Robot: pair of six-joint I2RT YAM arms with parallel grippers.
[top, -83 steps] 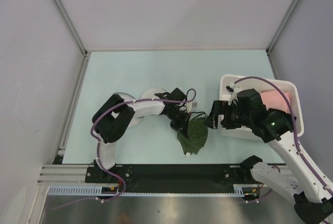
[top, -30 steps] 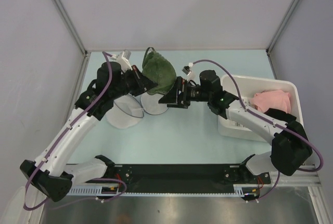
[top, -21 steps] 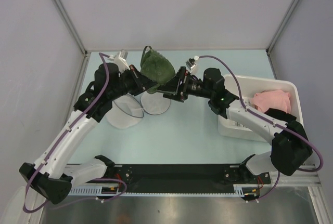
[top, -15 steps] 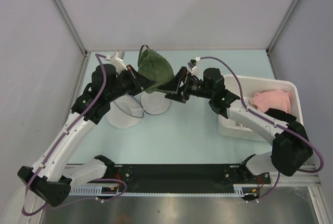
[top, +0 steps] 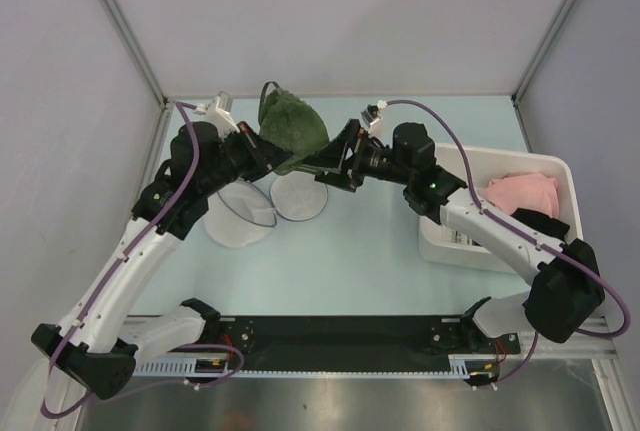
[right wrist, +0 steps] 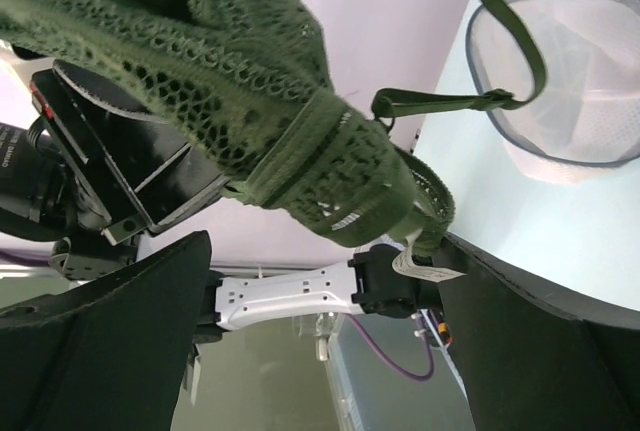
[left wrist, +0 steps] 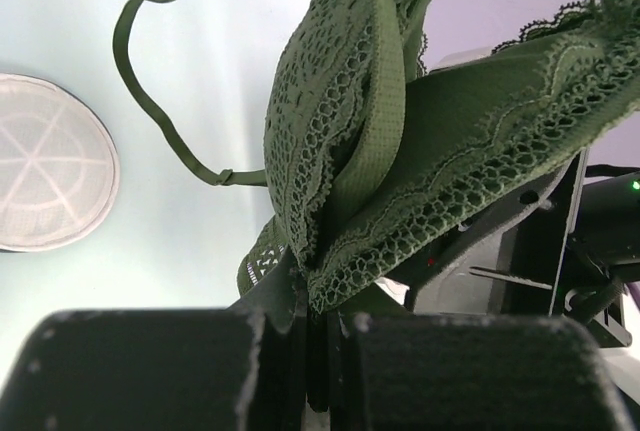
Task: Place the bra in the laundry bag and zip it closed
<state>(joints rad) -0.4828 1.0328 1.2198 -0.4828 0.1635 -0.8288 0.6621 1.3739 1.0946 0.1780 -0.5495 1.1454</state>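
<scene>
Two grippers meet at the bra (top: 292, 131), held in the air with the open laundry bag (top: 298, 201) at its 6 o'clock — the left gripper (top: 266, 155) pinched tight on its lace edge, the right gripper (top: 323, 165), at 4 o'clock, gaping wide and holding nothing. Best that the right close on the band, not the loose strap, before lowering.

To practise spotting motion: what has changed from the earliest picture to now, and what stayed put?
The shut left hand carried the dark olive-green lace bra from near the table's front to the far side, raised near the round white mesh laundry bag. The open right hand left the white plastic bin and came up to the bra. The pink garment stayed in the bin.
</scene>
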